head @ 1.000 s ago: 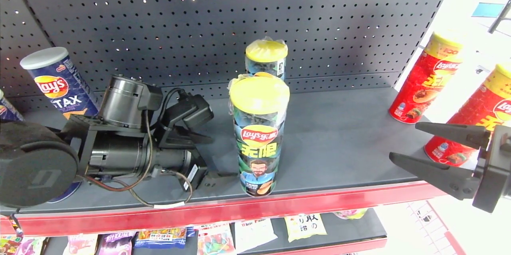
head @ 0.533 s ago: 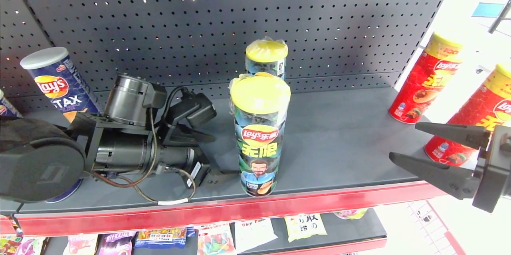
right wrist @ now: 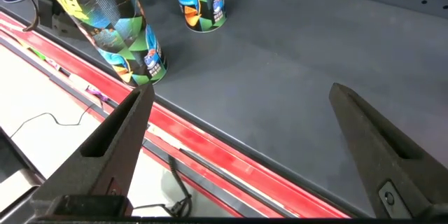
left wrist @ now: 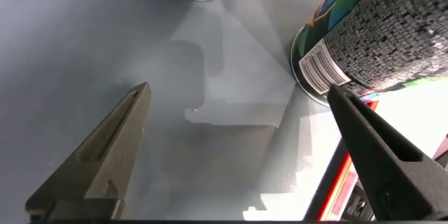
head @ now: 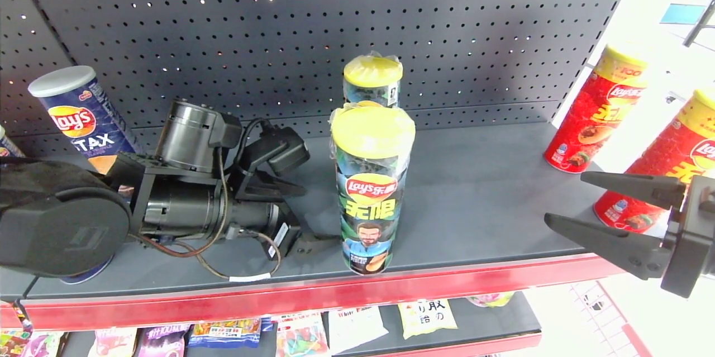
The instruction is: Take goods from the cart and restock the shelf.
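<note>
Grey shelf (head: 475, 195), left fingers (left wrist: 112, 147) gaping wide, empty, one tip at the green can (left wrist: 364, 35) base. The right fingers (right wrist: 112, 147) spread wide too, empty.

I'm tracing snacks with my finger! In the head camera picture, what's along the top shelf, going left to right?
Blue chip can → left gripper → green chip can with yellow lid → red chip can → second red chip can.

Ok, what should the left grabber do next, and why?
Probably slide the left gripper straight back from the green can. The can stands upright on the shelf, the gripper is open, and one finger sits right by its base, so a slow retreat should avoid tipping it.
</note>
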Robot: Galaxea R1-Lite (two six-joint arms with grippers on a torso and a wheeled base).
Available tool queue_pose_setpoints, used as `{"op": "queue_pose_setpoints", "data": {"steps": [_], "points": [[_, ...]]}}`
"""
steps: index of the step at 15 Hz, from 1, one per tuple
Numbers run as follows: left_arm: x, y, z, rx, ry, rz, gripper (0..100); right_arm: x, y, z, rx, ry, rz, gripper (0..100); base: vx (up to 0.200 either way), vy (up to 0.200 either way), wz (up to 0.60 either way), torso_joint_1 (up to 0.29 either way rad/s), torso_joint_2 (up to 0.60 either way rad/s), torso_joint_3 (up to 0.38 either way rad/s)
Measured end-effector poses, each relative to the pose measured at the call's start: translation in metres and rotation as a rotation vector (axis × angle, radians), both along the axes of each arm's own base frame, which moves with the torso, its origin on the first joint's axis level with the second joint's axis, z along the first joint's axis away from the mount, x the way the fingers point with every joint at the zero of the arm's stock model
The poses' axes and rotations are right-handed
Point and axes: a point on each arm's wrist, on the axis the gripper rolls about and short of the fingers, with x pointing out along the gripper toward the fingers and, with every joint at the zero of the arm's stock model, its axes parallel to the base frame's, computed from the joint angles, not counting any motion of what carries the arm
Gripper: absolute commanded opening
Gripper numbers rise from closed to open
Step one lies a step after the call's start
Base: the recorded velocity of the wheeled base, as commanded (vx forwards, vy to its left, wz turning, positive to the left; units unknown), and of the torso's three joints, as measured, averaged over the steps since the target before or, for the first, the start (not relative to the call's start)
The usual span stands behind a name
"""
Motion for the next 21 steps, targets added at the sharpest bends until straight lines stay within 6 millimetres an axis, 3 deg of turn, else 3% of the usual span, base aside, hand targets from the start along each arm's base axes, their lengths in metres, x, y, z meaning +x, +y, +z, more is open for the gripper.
{"op": "queue_pose_setpoints", "data": {"steps": [7, 10, 12, 16, 19, 21], "points": [[-0.004, 0.007, 0.001, -0.002, 0.001, 0.013, 100, -0.001, -0.001, -0.005, -0.006, 0.013, 0.001, 100, 0.0, 0.0, 0.0, 0.0, 0.0, 0.0], [-0.031, 0.032, 0.008, -0.018, -0.011, 0.053, 100, -0.012, -0.004, -0.016, -0.017, 0.026, 0.014, 100, 0.0, 0.0, 0.0, 0.0, 0.0, 0.0], [-0.063, 0.055, 0.012, -0.046, -0.013, 0.098, 100, -0.027, -0.011, -0.021, -0.017, 0.019, 0.016, 100, 0.0, 0.0, 0.0, 0.0, 0.0, 0.0], [-0.162, 0.113, 0.014, -0.114, -0.01, 0.241, 100, -0.083, -0.044, -0.042, -0.074, 0.107, -0.101, 100, 0.0, 0.0, 0.0, 0.0, 0.0, 0.0], [-0.239, 0.145, -0.004, -0.147, 0.048, 0.444, 100, -0.138, -0.07, -0.062, -0.119, 0.145, -0.322, 100, 0.0, 0.0, 0.0, 0.0, 0.0, 0.0], [-0.279, 0.156, -0.024, -0.161, 0.053, 0.657, 100, -0.168, -0.076, -0.077, -0.119, 0.119, -0.572, 100, 0.0, 0.0, 0.0, 0.0, 0.0, 0.0]]}}
